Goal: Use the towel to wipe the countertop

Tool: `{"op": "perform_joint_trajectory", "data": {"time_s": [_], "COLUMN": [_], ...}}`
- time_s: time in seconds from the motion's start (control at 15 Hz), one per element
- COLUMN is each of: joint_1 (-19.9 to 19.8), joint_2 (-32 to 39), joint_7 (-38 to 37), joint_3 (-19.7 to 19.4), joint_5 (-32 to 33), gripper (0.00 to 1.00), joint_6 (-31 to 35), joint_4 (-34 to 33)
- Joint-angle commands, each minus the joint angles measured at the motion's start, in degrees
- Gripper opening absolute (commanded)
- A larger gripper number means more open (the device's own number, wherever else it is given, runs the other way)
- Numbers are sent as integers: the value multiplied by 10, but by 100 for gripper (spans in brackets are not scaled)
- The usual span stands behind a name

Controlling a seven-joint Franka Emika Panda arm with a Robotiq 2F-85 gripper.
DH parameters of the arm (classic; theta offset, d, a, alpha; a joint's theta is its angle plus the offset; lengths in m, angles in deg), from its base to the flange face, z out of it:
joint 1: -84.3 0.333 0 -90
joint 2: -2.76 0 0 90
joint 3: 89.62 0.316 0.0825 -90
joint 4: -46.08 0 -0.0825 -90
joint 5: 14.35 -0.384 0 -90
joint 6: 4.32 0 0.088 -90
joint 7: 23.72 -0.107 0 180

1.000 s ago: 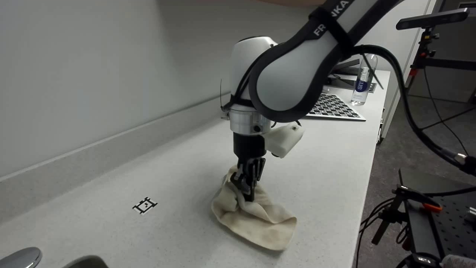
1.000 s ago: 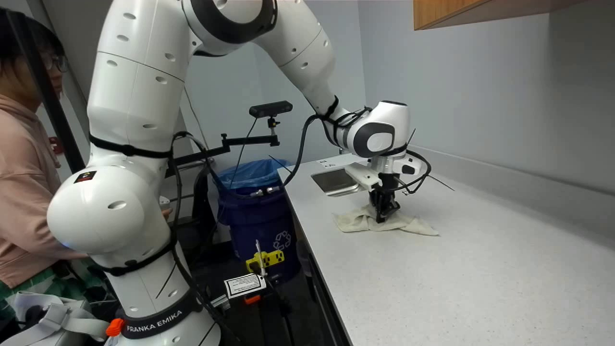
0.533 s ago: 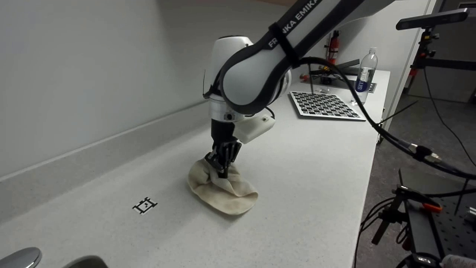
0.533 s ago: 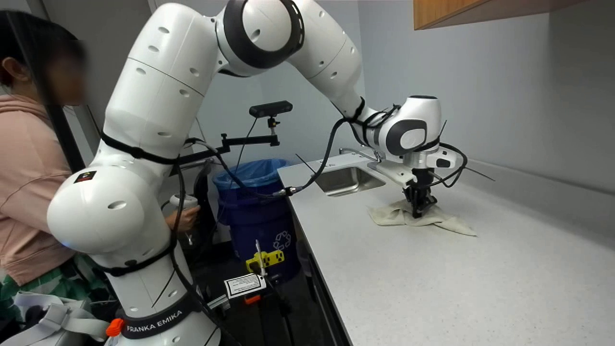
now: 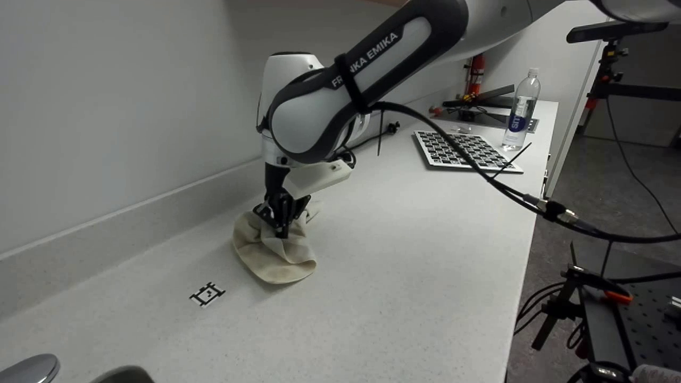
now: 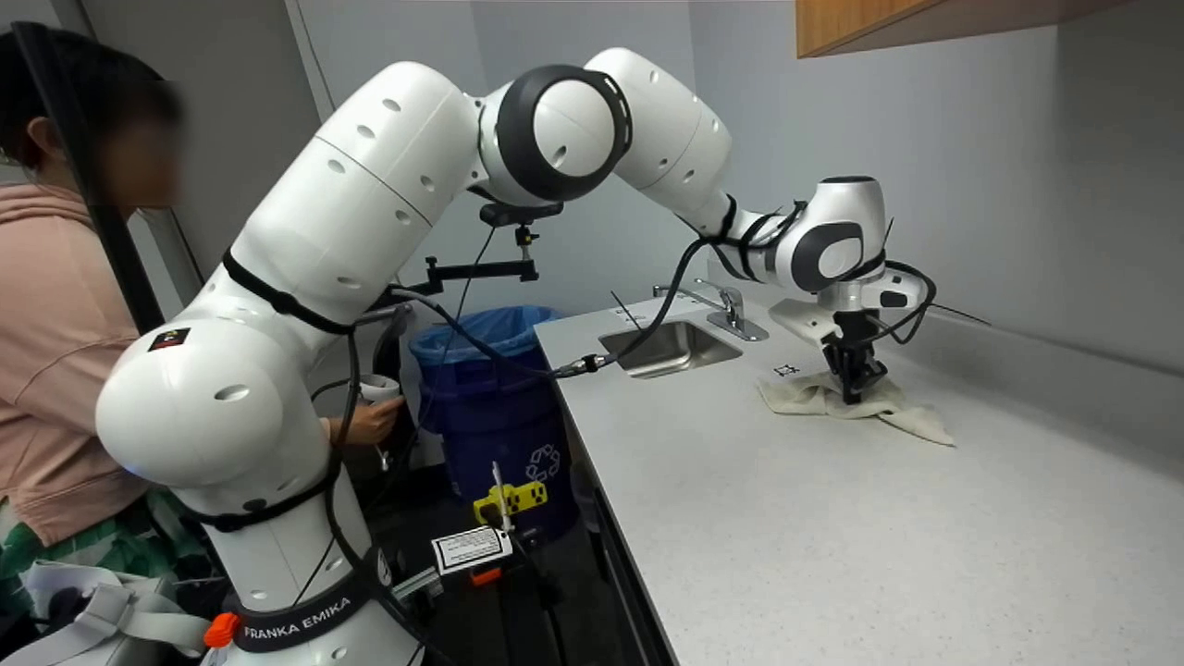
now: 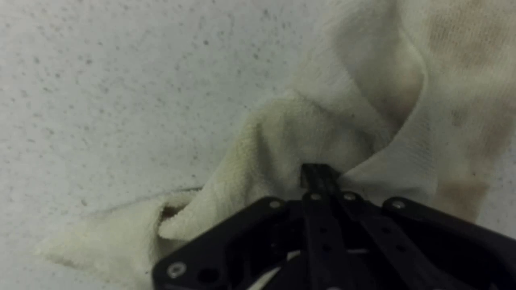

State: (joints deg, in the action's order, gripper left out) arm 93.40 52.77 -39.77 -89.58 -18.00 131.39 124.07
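A cream towel with brownish stains (image 5: 274,260) lies bunched on the pale speckled countertop (image 5: 383,298), close to the backsplash. It also shows in an exterior view (image 6: 800,396) and fills the right and middle of the wrist view (image 7: 282,129). My gripper (image 5: 282,234) points straight down into the middle of the towel. In the wrist view my gripper (image 7: 320,171) has its black fingers together, with towel folds around the tips. The fabric between the fingertips is hidden. The towel touches the counter and spreads out on both sides of the gripper.
A wall with a low backsplash (image 5: 133,229) runs along the counter. A printed marker (image 5: 207,293) lies near the towel. A sink (image 6: 671,350) and faucet (image 6: 731,310) are at one end. A checkered board (image 5: 463,150) and water bottle (image 5: 518,114) stand at the other.
My gripper and the towel have slid together across the counter towards the backsplash. The towel has stayed bunched around the fingers, which have stayed together.
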Motion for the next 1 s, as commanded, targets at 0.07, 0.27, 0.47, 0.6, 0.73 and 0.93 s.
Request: {"op": "perform_joint_trajectory", "data": {"time_s": [0.07, 0.27, 0.47, 0.6, 0.73, 0.93], "joint_1": [9, 0, -7, -11, -16, -20], "joint_2": [88, 111, 52, 22, -14, -56], "joint_7": [-44, -32, -12, -1, 17, 40], "joint_3": [-4, 11, 30, 46, 62, 77], "joint_5": [-2, -11, -28, -47, -65, -84], "gripper": [0, 0, 0, 0, 0, 0], "joint_6": [-72, -145, -139, -141, -135, -137], "joint_4": [-156, -212, -102, -56, 8, 85]}}
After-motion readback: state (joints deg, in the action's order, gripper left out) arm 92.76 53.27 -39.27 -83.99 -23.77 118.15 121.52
